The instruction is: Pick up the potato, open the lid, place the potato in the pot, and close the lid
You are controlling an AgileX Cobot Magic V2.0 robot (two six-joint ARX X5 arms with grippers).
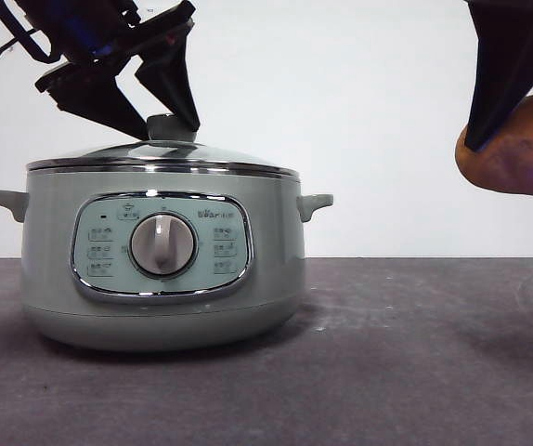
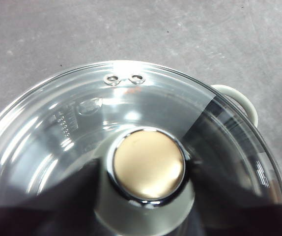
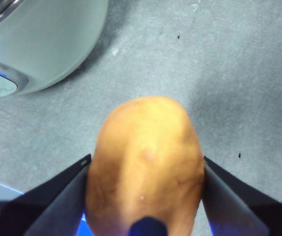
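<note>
The sage-green pot (image 1: 53, 269) stands on the dark table at the left, with the glass lid (image 1: 99, 154) resting on it. My left gripper (image 1: 171, 132) reaches down from the upper left, its jaws pressed against both sides of the lid's knob (image 1: 169, 123). In the left wrist view the gripper (image 2: 148, 172) straddles the knob (image 2: 148, 164) over the lid (image 2: 72, 118). My right gripper (image 3: 146, 160) is shut on the orange-brown potato (image 3: 146, 137). It holds the potato (image 1: 522, 149) high in the air at the right edge, well clear of the pot.
The pot's control panel with its central dial (image 1: 162, 244) faces the front view. A side handle (image 1: 315, 204) sticks out toward the potato side. The pot's wall (image 3: 47, 44) shows in the right wrist view, with dark grey table (image 1: 415, 353) below the potato.
</note>
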